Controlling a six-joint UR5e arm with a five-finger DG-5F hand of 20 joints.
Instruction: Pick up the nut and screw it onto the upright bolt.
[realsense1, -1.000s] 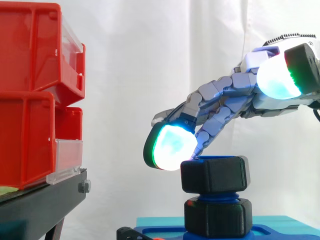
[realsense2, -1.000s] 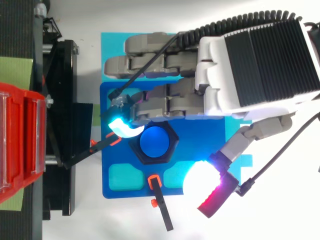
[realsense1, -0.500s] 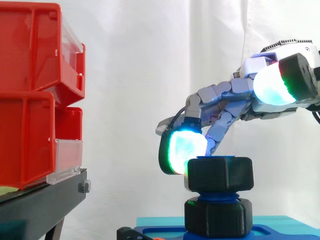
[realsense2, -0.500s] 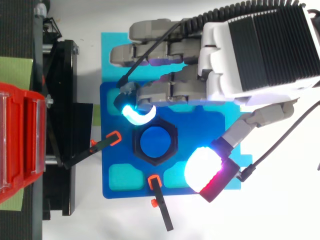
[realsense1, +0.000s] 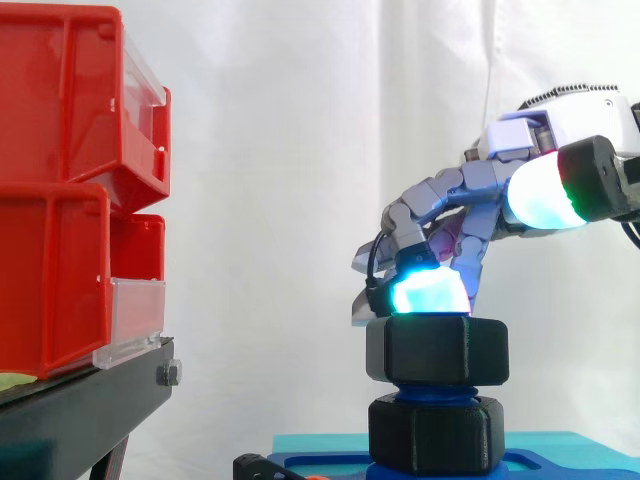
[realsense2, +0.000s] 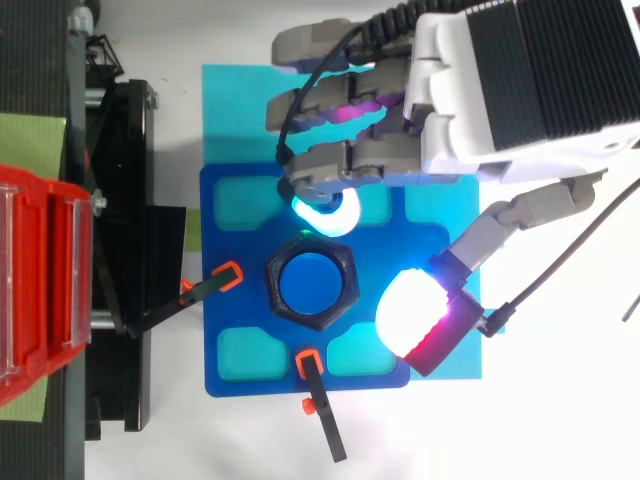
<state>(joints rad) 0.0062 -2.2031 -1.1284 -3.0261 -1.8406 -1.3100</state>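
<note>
Holds nothing in hand (realsense2: 520, 90), with fingers curled and thumb splayed wide. Rests one cyan fingertip (realsense1: 428, 293) at top edge of nut (realsense1: 437, 350). Finds nut beside fingers, on upright bolt (realsense2: 311, 283).

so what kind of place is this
Probably a robotics lab test bench: a robot hand is at a black nut on a blue bolt standing in a blue base, with red bins on a black stand and a white curtain behind.
</note>
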